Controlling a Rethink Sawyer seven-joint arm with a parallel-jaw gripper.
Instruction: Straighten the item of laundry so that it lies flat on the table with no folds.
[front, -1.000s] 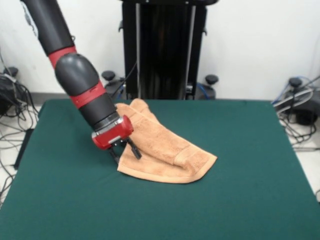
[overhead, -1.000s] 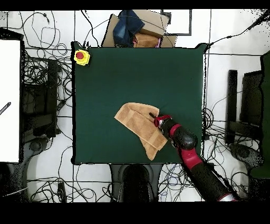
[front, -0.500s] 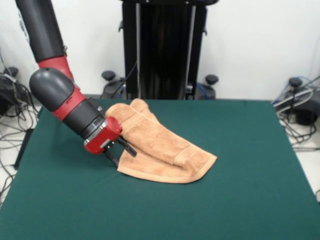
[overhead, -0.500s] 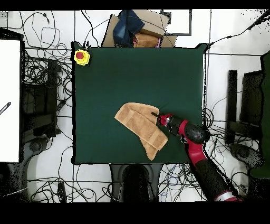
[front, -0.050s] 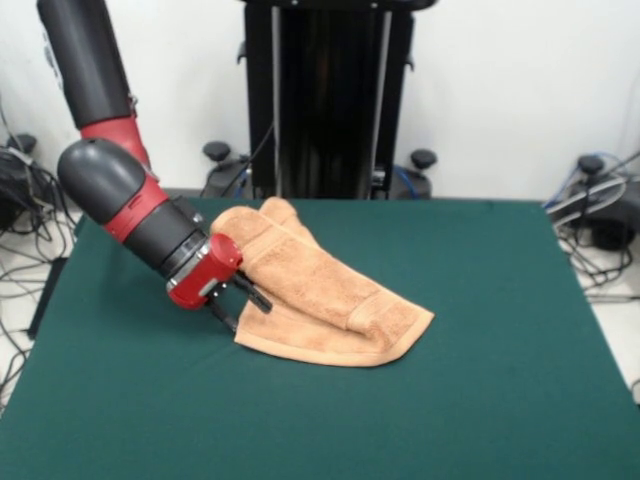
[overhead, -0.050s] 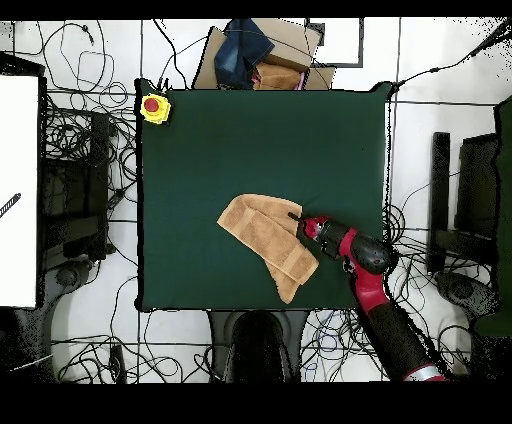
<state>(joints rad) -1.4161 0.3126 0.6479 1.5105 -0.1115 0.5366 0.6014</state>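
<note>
Towel hasn't moved: gripper (front, -0.050s: 241, 305) fingers spread at folded towel (front, -0.050s: 330, 295) edge (table (front, -0.050s: 480, 400) otherwise bare).

Claw (front, -0.050s: 238, 305) low, fingers spread

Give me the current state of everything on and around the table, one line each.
towel: folded over on itself, bunched, not flat.
gripper: open, fingers straddling the towel's edge, low at the table.
table: green top, towel lying near the centre in the front view.
yellow box with red button: sitting at the table corner, nothing touching it.
</note>
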